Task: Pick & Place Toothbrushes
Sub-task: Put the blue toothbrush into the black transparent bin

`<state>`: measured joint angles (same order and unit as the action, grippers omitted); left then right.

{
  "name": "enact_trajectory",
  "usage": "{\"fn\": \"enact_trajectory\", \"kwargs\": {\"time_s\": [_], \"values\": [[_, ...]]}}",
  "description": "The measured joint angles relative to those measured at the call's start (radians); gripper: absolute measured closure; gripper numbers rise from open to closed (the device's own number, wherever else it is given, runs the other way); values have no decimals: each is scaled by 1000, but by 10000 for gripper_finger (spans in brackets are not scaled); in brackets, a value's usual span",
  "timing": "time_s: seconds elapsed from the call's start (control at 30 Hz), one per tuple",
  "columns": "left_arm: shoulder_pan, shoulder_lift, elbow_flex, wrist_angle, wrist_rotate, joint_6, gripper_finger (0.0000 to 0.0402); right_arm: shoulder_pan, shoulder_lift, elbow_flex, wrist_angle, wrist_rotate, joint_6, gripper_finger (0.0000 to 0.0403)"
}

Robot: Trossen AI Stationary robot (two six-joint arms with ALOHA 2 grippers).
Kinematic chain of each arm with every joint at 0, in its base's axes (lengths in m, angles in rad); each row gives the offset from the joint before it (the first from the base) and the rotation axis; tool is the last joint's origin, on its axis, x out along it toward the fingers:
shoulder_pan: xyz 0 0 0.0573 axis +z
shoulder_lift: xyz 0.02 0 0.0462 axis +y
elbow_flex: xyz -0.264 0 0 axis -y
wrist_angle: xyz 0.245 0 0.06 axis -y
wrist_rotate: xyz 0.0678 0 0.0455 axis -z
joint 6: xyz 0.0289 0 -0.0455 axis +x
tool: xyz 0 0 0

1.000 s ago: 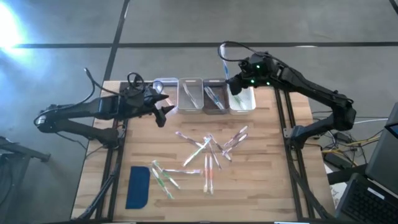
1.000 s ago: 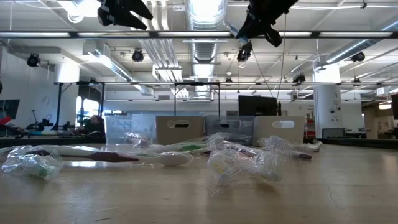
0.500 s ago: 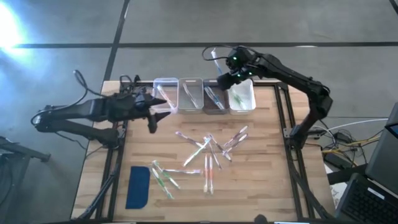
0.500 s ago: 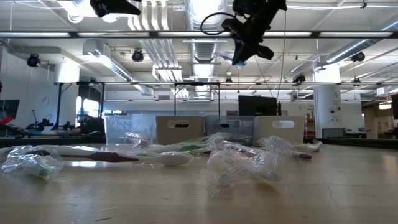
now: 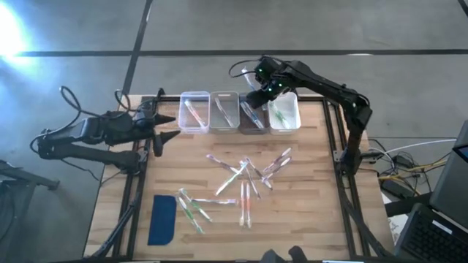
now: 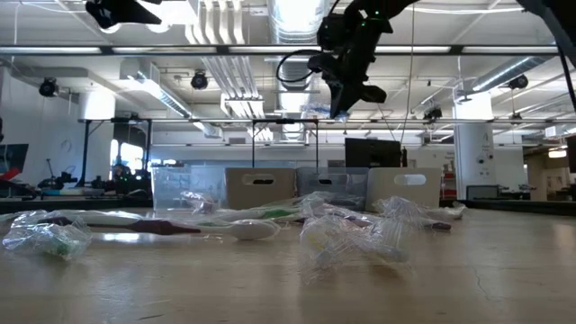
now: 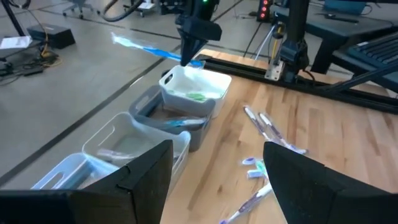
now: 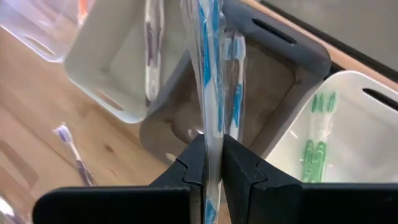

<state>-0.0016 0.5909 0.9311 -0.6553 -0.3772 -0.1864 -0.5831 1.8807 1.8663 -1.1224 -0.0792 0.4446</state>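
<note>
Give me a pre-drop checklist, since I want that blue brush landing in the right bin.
1. Right gripper shut on the blue toothbrush: ok.
2. Gripper above the grey bin, which already holds a blue brush: ok.
3. Brush lined up with the bin's length: cannot tell.
4. Left gripper open, off at the table's left edge, clear of the bins: ok.
5. Loose toothbrushes left mid-table, apart from the bins: ok.

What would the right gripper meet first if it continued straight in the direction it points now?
Probably the grey bin: the right gripper, shut on a blue toothbrush, points into it. Depth is unclear.
</note>
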Motion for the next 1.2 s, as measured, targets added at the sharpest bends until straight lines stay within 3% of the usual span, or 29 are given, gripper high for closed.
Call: {"fn": "enact_trajectory", "kwargs": {"time_s": [0.37,1.2], "values": [[0,-159,-115,10,-22,-43,145,0,68,8,-79,-11,-13,380],[0,-144,-228,1,-17,-42,145,3,194,-27,-35,-34,-25,380]]}}
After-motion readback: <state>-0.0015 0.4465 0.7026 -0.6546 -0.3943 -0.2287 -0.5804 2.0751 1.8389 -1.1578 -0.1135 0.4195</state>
